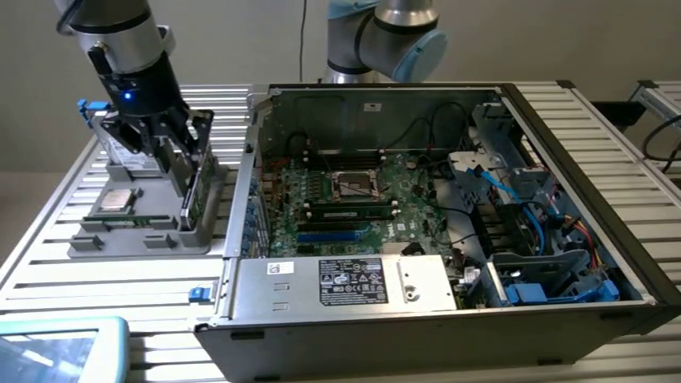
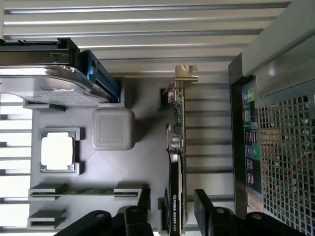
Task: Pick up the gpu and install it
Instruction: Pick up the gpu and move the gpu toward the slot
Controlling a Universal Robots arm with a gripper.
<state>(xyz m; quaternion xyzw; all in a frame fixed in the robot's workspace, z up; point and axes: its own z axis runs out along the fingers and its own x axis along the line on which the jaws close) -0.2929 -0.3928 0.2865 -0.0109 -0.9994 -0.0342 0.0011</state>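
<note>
On the exterior view's left you see the grey tray (image 1: 139, 246) holding the processor (image 1: 115, 199) and memory stick (image 1: 133, 221). The gripper (image 1: 179, 155) hangs low over the tray's right side, where the gpu (image 1: 197, 195) stands on edge in its slot. From the wrist you can see the fingers (image 2: 204, 206) spread apart on either side of the card, with a gap on both sides. Further right sits the open computer case (image 1: 426, 339), its motherboard (image 1: 352, 207) exposed.

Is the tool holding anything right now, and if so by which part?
Nothing held. The open tool straddles the black end of the gpu, standing on edge in its tray, with a gap on each side.
</note>
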